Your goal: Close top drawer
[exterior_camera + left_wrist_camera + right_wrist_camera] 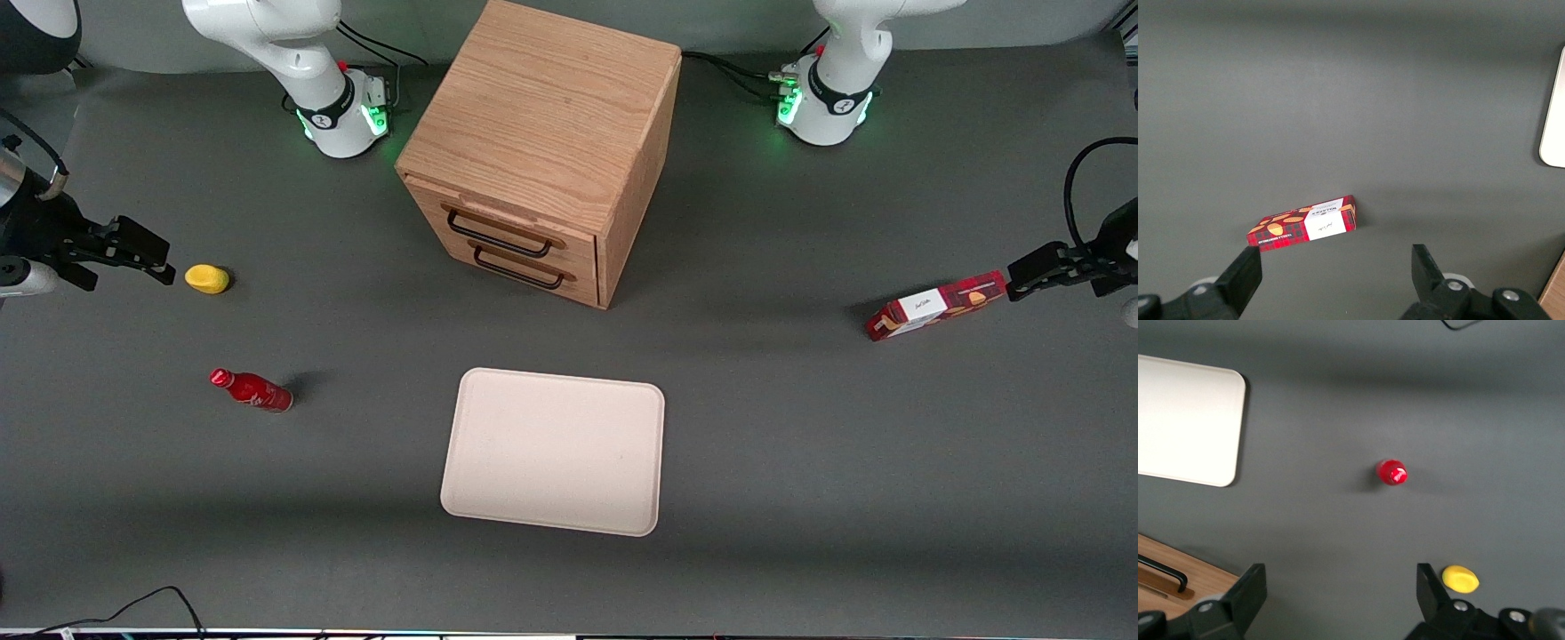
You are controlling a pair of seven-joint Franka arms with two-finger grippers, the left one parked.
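The light oak cabinet (542, 116) stands in the middle of the table. Its top drawer (498, 216) juts out a little from the cabinet front, and its black wire handle (498, 238) faces the front camera. My right gripper (158, 258) hangs high over the table toward the working arm's end, well away from the cabinet and beside a small yellow object (207, 279). The gripper (1340, 583) is open with only bare table between its fingers (1251, 587). A corner of the cabinet (1178, 587) with a black handle (1165, 568) shows in the right wrist view.
The lower drawer (524, 267) sits flush under the top one. A pale tray (551, 449) lies in front of the cabinet, nearer the front camera. A red bottle (252, 390) (1392, 472) stands near the yellow object (1460, 579). A red cookie box (938, 305) lies toward the parked arm's end.
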